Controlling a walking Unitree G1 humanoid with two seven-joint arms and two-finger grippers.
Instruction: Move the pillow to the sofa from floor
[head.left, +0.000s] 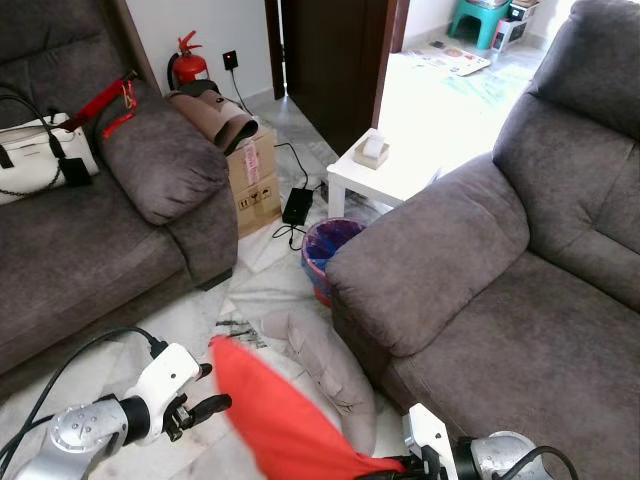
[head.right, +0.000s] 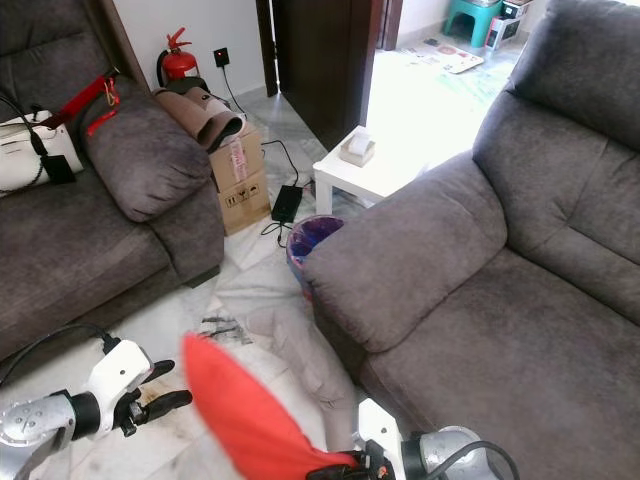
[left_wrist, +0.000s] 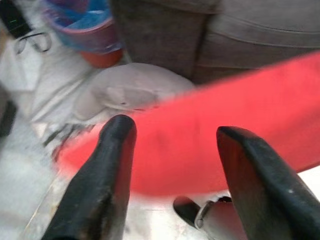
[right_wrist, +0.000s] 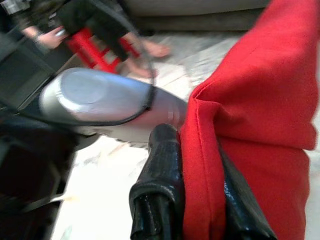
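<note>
A red pillow (head.left: 280, 420) hangs tilted above the marble floor, in front of the grey sofa (head.left: 500, 300) on the right. My right gripper (head.left: 395, 465) is shut on the pillow's lower corner; in the right wrist view its black fingers (right_wrist: 160, 170) pinch the red fabric (right_wrist: 255, 100). My left gripper (head.left: 212, 390) is open just left of the pillow's upper end, not touching it. In the left wrist view the pillow (left_wrist: 210, 130) runs across beyond the spread fingertips (left_wrist: 117, 135).
A grey pillow (head.left: 325, 365) lies on the floor against the right sofa's base. Behind it are a blue-lined bin (head.left: 325, 250), a white side table (head.left: 385, 175) and a cardboard box (head.left: 255, 180). A second sofa (head.left: 90, 230) holds a white handbag (head.left: 30, 155). A person's feet (right_wrist: 150, 47) are nearby.
</note>
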